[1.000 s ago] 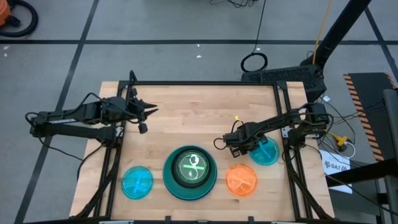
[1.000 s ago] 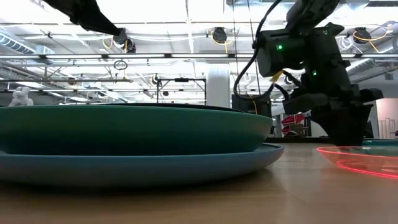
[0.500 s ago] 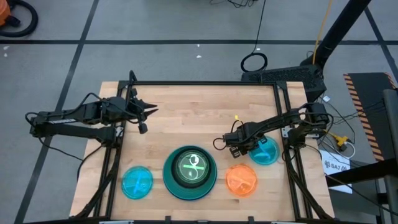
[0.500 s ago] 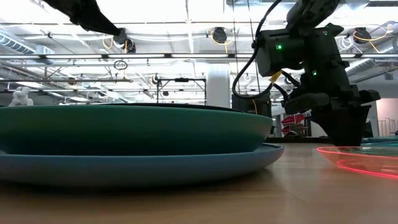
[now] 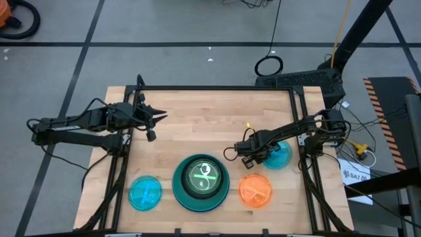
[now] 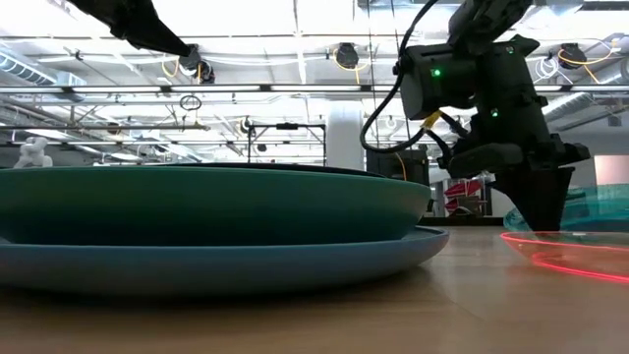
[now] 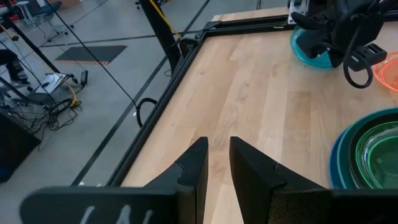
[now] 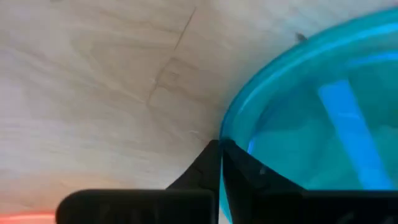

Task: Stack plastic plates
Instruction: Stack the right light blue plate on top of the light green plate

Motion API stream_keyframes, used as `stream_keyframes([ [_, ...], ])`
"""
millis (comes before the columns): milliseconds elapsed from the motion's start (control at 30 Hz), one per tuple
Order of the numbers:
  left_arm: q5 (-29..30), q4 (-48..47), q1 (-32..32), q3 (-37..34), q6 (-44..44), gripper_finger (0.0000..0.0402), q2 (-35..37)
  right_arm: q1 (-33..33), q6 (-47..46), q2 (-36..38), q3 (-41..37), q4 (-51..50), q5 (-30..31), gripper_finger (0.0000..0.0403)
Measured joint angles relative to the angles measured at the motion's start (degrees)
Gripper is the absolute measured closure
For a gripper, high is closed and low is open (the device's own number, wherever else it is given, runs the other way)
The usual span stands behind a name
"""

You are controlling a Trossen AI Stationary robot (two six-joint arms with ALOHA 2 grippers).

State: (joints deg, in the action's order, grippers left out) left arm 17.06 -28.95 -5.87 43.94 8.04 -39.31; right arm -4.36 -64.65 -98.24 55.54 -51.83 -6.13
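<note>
While right end effector (image 8: 220,163) pinches teal plate (image 8: 323,118) rim.

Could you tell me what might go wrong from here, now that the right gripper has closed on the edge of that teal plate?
The right gripper pinches only the thin rim of the small teal plate, so the plate could slip or tilt once lifted. The orange plate lies close beside it and could be nudged on the way to the stack. The left gripper waits far off and poses little risk.
</note>
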Motion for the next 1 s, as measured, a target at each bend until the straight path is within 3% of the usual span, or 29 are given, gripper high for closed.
stream_keyframes([
  [433, 0.0, 0.0, 0.0, 0.0, 0.0, 0.0328, 0.0, 0.3, 13.8, 0.1, 13.4, -4.7, 5.2, 0.0402],
  [733, 0.0, 0.0, 0.0, 0.0, 0.1, 0.0328, 0.0, -1.6, 34.2, 0.3, 24.6, -2.7, 11.1, 0.0402],
  [1000, 0.0, 0.0, 0.0, 0.0, 0.0, 0.0328, 0.0, -6.2, 55.8, 0.3, 27.5, 9.9, 12.0, 0.0403],
])
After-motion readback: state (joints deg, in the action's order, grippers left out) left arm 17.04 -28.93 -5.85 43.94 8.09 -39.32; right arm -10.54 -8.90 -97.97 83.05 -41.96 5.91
